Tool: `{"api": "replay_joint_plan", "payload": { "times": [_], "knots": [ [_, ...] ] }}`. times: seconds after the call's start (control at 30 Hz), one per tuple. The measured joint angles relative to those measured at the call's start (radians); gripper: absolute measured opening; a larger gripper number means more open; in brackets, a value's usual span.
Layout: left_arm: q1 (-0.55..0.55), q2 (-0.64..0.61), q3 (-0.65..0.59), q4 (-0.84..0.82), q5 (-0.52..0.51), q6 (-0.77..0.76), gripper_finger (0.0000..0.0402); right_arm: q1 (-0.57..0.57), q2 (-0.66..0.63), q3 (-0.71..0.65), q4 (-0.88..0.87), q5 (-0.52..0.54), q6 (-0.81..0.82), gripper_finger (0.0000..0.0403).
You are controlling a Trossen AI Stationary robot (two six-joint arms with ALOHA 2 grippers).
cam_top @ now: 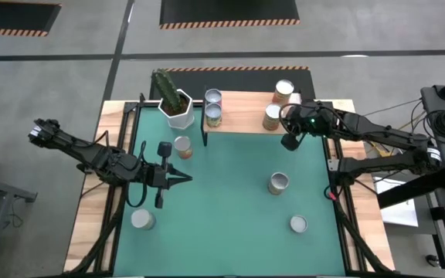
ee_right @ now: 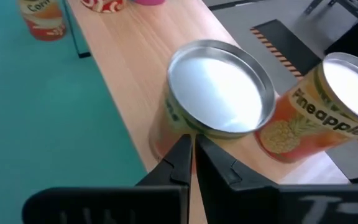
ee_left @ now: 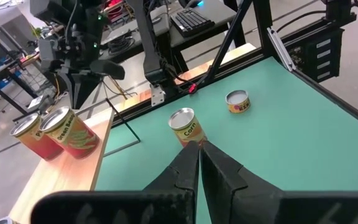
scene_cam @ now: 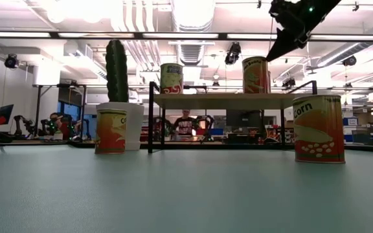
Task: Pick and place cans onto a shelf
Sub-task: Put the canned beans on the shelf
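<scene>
The light-wood shelf (cam_top: 246, 123) stands at the far edge of the green mat. Several cans stand upright on it: two at its left end (cam_top: 213, 106) and two at its right end (cam_top: 272, 116) (cam_top: 284, 91). More cans stand on the mat (cam_top: 182, 147) (cam_top: 279, 183) (cam_top: 298, 224) (cam_top: 141, 220). My right gripper (cam_top: 290, 142) is shut and empty. It hangs above the shelf's near right part, just short of a silver-topped can (ee_right: 219, 93) that stands beside a pineapple can (ee_right: 328, 106). My left gripper (cam_top: 188, 179) is shut, held above the mat's left part, pointing right toward a corn can (ee_left: 186, 127).
A white pot with a cactus (cam_top: 176, 104) stands on the mat at the shelf's left end. The mat's middle (cam_top: 230, 193) lies bare between the loose cans. Black frame rails (cam_top: 334, 166) run along the mat's left and right sides.
</scene>
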Motion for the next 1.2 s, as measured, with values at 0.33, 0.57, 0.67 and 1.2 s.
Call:
{"api": "replay_joint_plan", "payload": {
  "times": [0.33,0.57,0.67,1.2],
  "knots": [
    [0.000,0.000,0.000,0.001,0.000,0.009,0.0000,-0.045,0.055,-0.004,0.055,0.050,-0.056,0.0008],
    [0.000,0.000,0.000,0.000,0.000,0.009,0.0000,-0.047,0.064,-0.002,0.083,0.101,-0.098,0.0008],
    [0.000,0.000,0.000,0.000,0.000,0.009,0.0000,-0.047,0.058,-0.002,0.080,0.088,-0.077,0.0008],
    [0.000,0.000,0.000,0.000,0.000,0.014,0.0000,-0.049,0.119,-0.015,0.132,0.080,-0.114,0.0008]
  ]
}}
